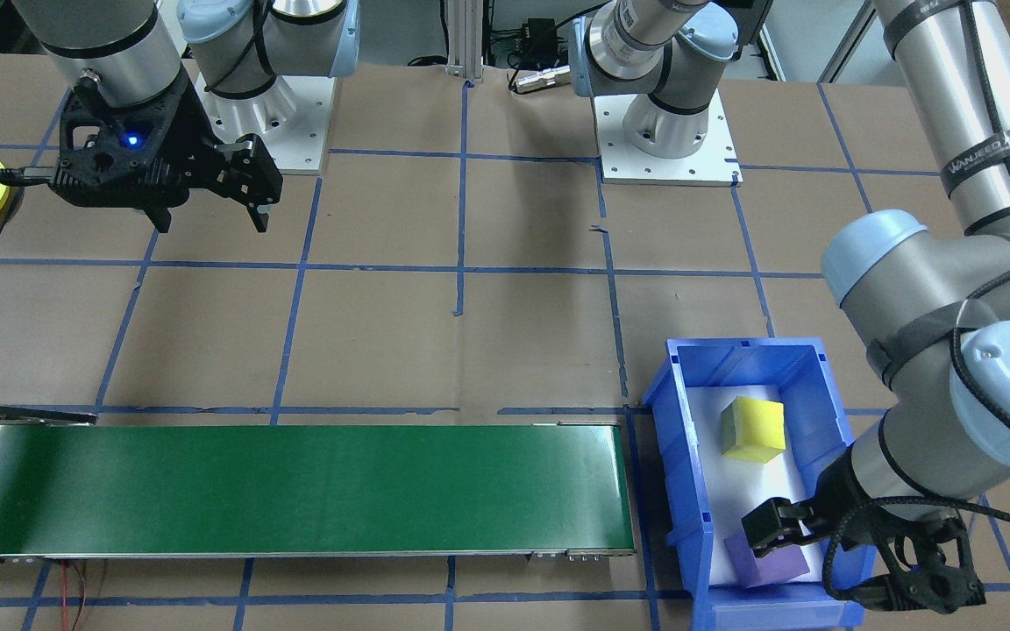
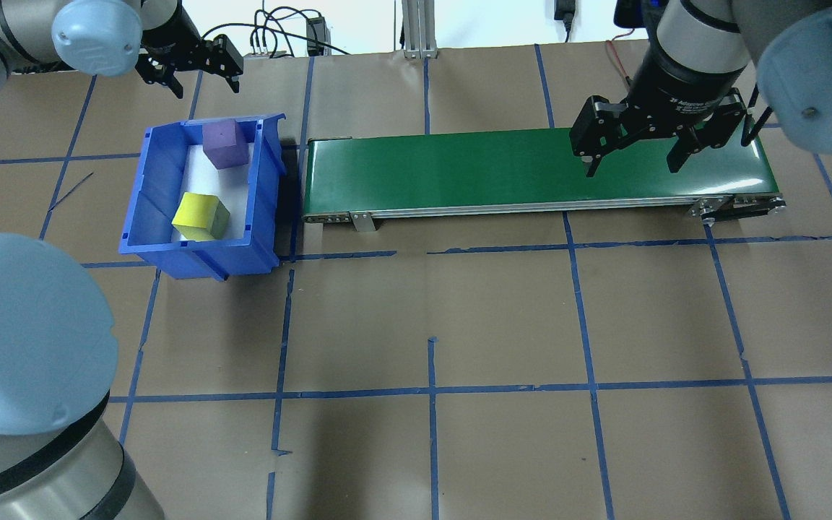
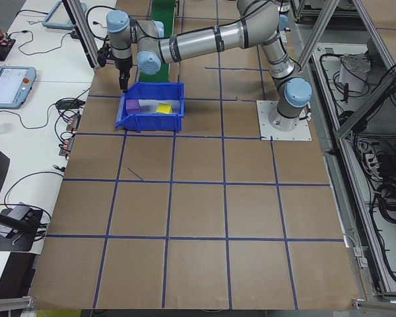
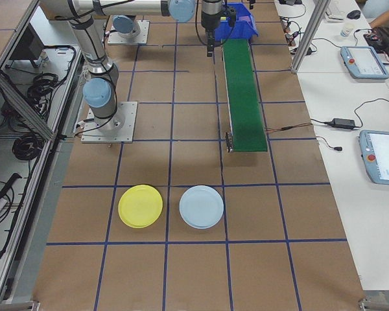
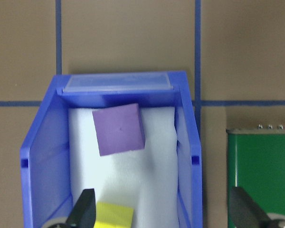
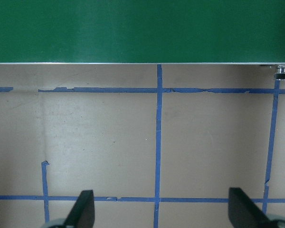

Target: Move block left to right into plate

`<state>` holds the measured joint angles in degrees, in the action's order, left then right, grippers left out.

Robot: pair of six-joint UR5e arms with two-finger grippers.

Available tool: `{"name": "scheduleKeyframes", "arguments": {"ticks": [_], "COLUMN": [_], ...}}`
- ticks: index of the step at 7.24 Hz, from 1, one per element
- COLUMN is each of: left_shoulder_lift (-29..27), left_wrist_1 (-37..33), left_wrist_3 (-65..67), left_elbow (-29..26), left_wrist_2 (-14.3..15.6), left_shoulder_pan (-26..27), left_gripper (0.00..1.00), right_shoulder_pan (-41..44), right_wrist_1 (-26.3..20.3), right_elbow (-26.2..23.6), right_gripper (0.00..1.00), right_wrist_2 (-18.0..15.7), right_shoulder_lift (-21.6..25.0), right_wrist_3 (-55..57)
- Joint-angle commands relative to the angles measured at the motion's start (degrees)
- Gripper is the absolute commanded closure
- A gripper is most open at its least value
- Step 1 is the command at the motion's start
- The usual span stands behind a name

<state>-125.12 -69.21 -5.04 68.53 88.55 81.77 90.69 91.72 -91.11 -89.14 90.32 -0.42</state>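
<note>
Hovering over the far end of the blue bin (image 2: 203, 249), the left pincer (image 2: 191, 68) had its fingers spread wide and held nothing, and its wrist camera looked straight down on the purple block (image 5: 118, 128), which suggested that this block was the one lined up for a grasp. That block lay on the white foam lining at the bin's far end, turned a little askew; the yellow block (image 2: 201, 217) sat apart from it toward the near end. Neither touched a finger.

The green conveyor (image 2: 531, 170) ran rightward from just beside the bin, probably as the bridge between the two arms. The right pincer (image 2: 633, 155) waited over the table beside the conveyor, also wide open and empty, seemingly placed to take whatever the belt delivered.

The yellow plate (image 4: 140, 206) lay on the surface well beyond the conveyor's end, on the robot's right, beside a pale blue plate (image 4: 201, 207). No block was in it, so the transfer looked barely begun.
</note>
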Motion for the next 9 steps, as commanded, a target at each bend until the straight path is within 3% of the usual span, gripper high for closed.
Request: {"name": "scheduleKeyframes", "arguments": {"ticks": [1, 6, 7, 8, 9], "left_shoulder_lift": [-3.8, -8.7, -8.8, -8.8, -8.4], "left_wrist_1": [2.8, 4.3, 5.6, 6.3, 6.3], "left_wrist_3": [0.2, 0.2, 0.2, 0.2, 0.2], "left_elbow": [1.3, 1.5, 2.0, 2.2, 2.9], "left_wrist_2": [-0.3, 0.2, 0.2, 0.2, 0.3], "left_shoulder_pan": [-0.6, -0.9, -0.9, -0.9, -0.9], "left_gripper": [0.00, 0.00, 0.14, 0.41, 0.54], "right_shoulder_pan": [0.0, 0.0, 0.0, -0.1, -0.1], "right_wrist_1": [1.5, 2.4, 2.4, 2.3, 2.3], "right_elbow": [0.0, 0.0, 0.1, 0.1, 0.1], "right_gripper": [0.00, 0.00, 0.00, 0.00, 0.00], "right_wrist_2": [0.0, -0.1, -0.1, -0.1, -0.1], "right_shoulder_lift": [-0.3, -0.4, -0.4, -0.4, -0.4], "right_wrist_3": [0.0, 0.0, 0.0, 0.0, 0.0]}}
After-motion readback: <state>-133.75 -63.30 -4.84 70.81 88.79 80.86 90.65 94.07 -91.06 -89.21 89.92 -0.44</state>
